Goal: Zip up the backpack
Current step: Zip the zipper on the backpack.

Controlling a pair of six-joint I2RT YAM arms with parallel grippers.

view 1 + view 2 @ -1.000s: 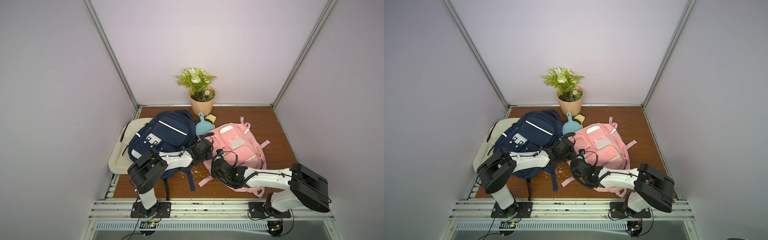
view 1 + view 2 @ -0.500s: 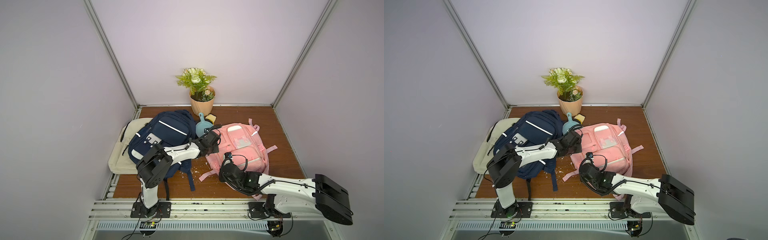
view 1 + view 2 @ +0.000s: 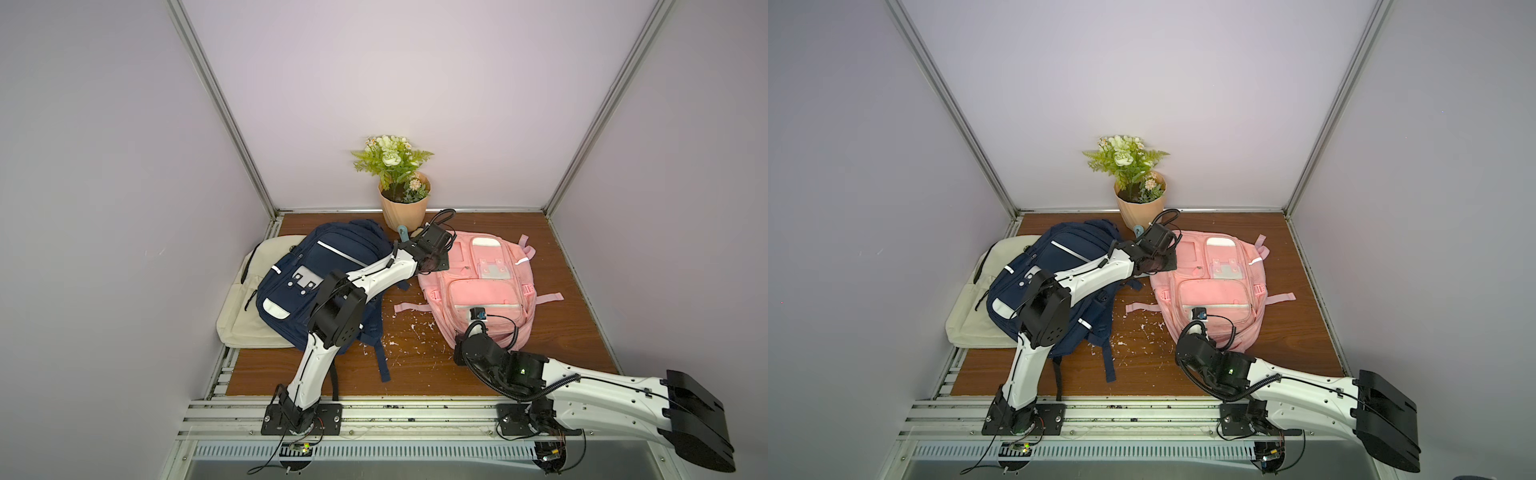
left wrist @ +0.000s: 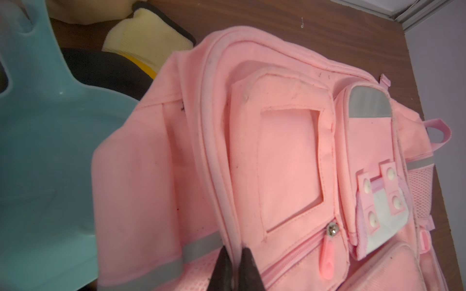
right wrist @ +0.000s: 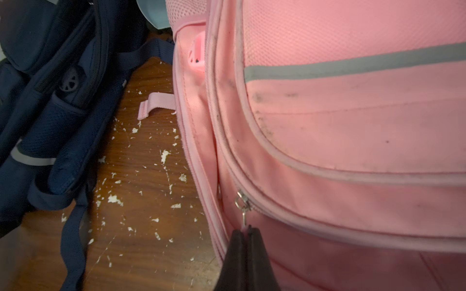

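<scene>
The pink backpack lies flat on the wooden table, front pockets up. My left gripper is at its far left edge, shut on a ridge of pink piping beside the window pocket. My right gripper is at the bag's near left corner, shut on the pull hanging from a metal zipper slider on the main seam. A second pink zipper pull hangs free near the left fingers.
A navy backpack lies left of the pink one, over a cream bag. A flower pot stands at the back wall, with a light blue dustpan and yellow sponge nearby. White crumbs dot the table.
The pink backpack has slid back and to the right and now lies straighter. My left arm has stretched out with it. My right arm has drawn back towards the front right, keeping its grip.
</scene>
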